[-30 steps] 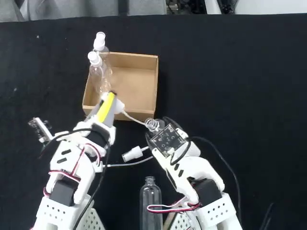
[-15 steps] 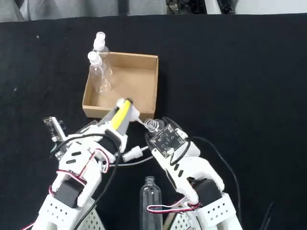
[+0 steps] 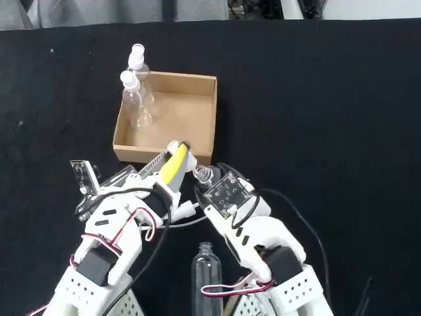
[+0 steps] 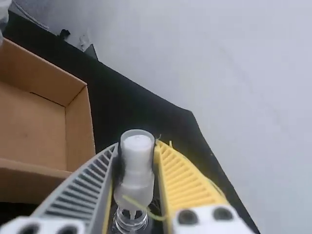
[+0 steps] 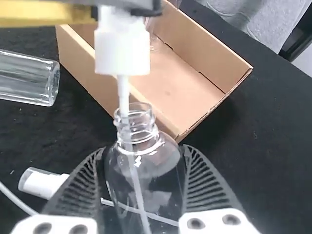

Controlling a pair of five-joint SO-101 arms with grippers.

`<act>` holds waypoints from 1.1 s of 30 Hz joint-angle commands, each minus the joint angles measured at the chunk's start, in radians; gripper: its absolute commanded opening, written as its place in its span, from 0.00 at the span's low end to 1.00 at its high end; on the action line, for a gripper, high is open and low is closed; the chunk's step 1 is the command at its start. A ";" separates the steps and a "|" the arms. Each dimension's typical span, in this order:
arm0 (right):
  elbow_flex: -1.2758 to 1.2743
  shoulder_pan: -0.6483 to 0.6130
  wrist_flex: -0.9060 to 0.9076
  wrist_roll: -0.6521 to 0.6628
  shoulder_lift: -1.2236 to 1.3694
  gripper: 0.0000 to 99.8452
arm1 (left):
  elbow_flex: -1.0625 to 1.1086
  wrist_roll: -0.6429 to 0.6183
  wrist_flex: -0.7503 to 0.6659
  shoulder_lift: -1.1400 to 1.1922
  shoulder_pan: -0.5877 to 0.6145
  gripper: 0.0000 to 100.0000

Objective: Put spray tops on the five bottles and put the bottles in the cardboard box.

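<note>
My left gripper (image 4: 137, 146) is shut on a white spray top (image 4: 136, 163), held between its grey and yellow fingers. My right gripper (image 5: 144, 151) is shut on a clear bottle (image 5: 141, 165), which it keeps upright. In the right wrist view the spray top (image 5: 122, 46) hangs just above the bottle's open neck, with its dip tube reaching down inside. From above, both grippers meet by the front right corner of the cardboard box (image 3: 209, 115), left gripper (image 3: 175, 153) beside the bottle neck (image 3: 204, 174). Two capped bottles (image 3: 135, 99) stand at the box's far left corner.
An uncapped bottle (image 3: 205, 276) lies between the two arm bases. A loose spray top (image 3: 184, 210) with its tube lies on the black table between the arms. Another clear bottle (image 5: 27, 78) lies on the cloth in front of the box (image 5: 195, 68).
My left arm has swung right from the box's front edge, carrying the spray top over to the bottle held by my right gripper. The right arm has barely moved.
</note>
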State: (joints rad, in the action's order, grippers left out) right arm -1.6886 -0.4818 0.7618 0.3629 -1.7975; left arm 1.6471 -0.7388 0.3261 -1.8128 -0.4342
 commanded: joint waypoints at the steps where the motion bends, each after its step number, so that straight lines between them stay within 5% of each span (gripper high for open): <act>1: 0.028 -0.031 -0.026 -0.006 -0.097 0.03 | -0.041 0.064 -0.012 -0.008 -0.019 0.03; 8: 0.027 -0.038 -0.029 -0.014 -0.097 0.03 | -0.051 0.098 -0.008 -0.006 -0.019 0.04; 14: 0.021 -0.041 -0.029 -0.014 -0.097 0.03 | -0.114 0.081 0.135 -0.008 -0.019 0.19; 19: 0.021 -0.041 -0.031 -0.014 -0.097 0.03 | -0.205 0.008 0.255 -0.008 -0.018 0.19; 33: 0.048 0.029 -0.031 -0.133 -0.097 0.03 | -0.237 -0.035 0.253 -0.011 0.027 0.19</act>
State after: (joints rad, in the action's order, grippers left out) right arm -1.6886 -0.4987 0.7603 0.2570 -1.7975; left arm 1.4891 -0.7618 0.5762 -1.8128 -0.4373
